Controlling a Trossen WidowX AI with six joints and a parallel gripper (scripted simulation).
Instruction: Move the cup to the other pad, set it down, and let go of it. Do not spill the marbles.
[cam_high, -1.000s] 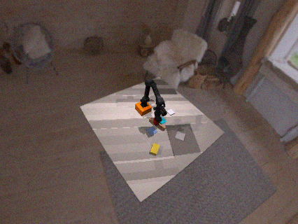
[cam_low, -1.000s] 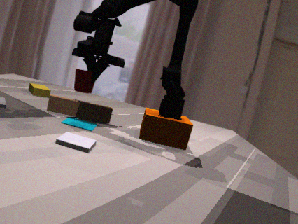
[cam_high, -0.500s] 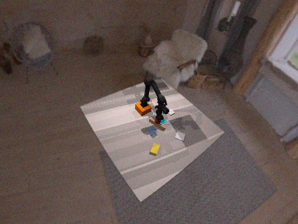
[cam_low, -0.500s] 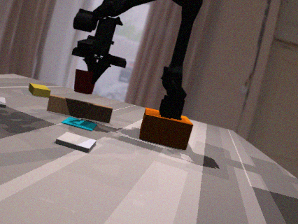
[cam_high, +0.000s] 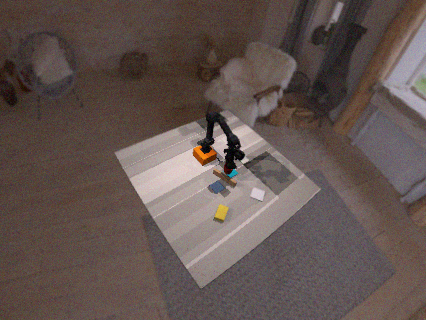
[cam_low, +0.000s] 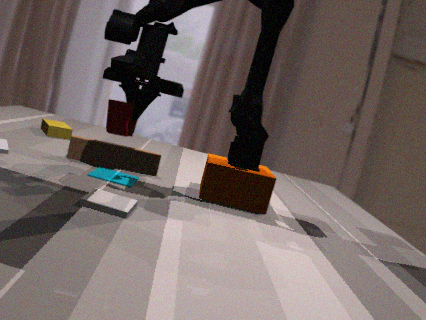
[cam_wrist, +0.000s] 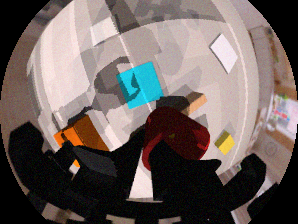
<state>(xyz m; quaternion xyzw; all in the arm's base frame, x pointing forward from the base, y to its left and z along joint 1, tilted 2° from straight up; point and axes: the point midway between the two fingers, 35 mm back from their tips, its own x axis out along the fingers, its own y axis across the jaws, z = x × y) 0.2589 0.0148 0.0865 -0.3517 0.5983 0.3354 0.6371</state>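
Note:
The red cup (cam_high: 228, 170) (cam_low: 120, 118) (cam_wrist: 186, 136) is held in the air, nearly upright, above the wooden bar's height. My gripper (cam_low: 132, 106) (cam_wrist: 147, 132) is shut on the cup's side. A small yellowish spot shows inside the cup in the wrist view; the marbles cannot be made out clearly. The cyan pad (cam_high: 232, 173) (cam_low: 120, 178) (cam_wrist: 146, 82) lies flat on the robot base's side of the bar, partly under the arm's shadow. The blue pad (cam_high: 216, 187) lies across the bar from it and is hidden in the other two views.
The wooden bar (cam_high: 220, 174) (cam_low: 112, 155) (cam_wrist: 197, 102) stands between the two pads as a low wall. A yellow block (cam_high: 221, 213) (cam_low: 56, 128) (cam_wrist: 225, 142) and a white slab (cam_high: 258, 194) (cam_wrist: 223, 53) lie farther out. Another white slab (cam_low: 110, 202) (cam_wrist: 104, 31) lies near the cyan pad. The orange base (cam_high: 204, 155) (cam_low: 237, 186) carries the arm.

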